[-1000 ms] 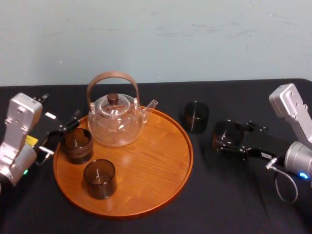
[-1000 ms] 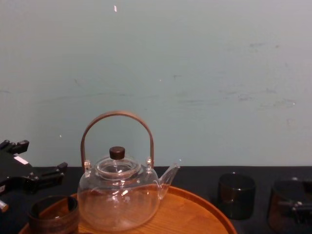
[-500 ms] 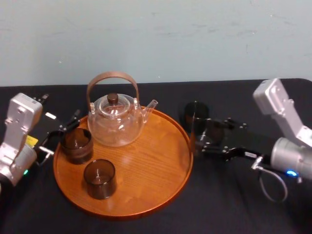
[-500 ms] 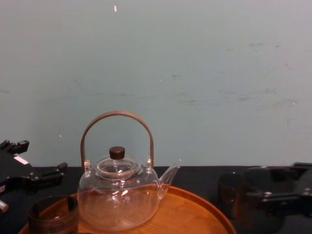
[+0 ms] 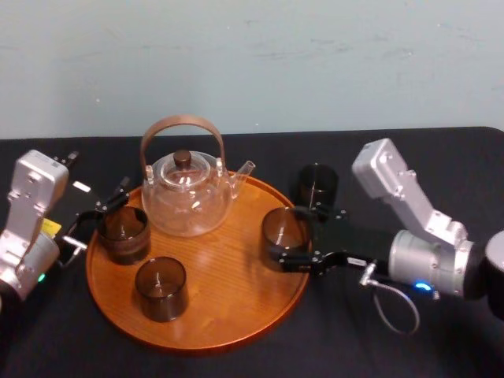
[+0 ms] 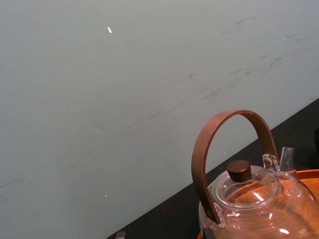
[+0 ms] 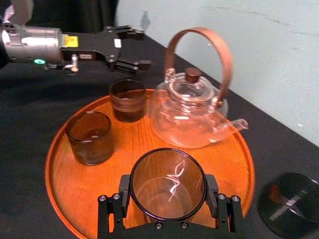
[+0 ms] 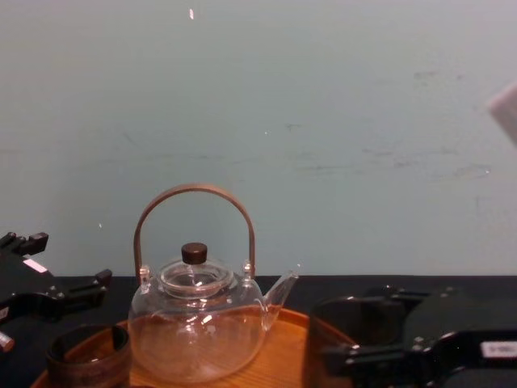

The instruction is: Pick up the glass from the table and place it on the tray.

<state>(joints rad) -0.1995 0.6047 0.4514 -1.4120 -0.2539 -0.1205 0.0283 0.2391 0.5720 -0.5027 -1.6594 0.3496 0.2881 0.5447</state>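
A dark smoky glass (image 5: pixel 277 228) sits between the fingers of my right gripper (image 5: pixel 285 235), which is shut on it. In the right wrist view both fingers press the sides of the glass (image 7: pixel 168 183) over the right part of the round wooden tray (image 5: pixel 228 276). I cannot tell whether the glass base touches the wood. In the chest view the glass (image 8: pixel 323 364) shows low, right of the teapot. My left gripper (image 5: pixel 98 216) stands open at the tray's left edge, beside another glass.
A clear teapot (image 5: pixel 187 193) with a brown hoop handle stands at the back of the tray. Two dark glasses (image 5: pixel 124 233) (image 5: pixel 161 287) stand on the tray's left side. One more dark glass (image 5: pixel 317 187) stands on the black cloth just right of the tray.
My right gripper has carried the glass leftward from the black cloth to above the tray's right part. The left arm has not moved.
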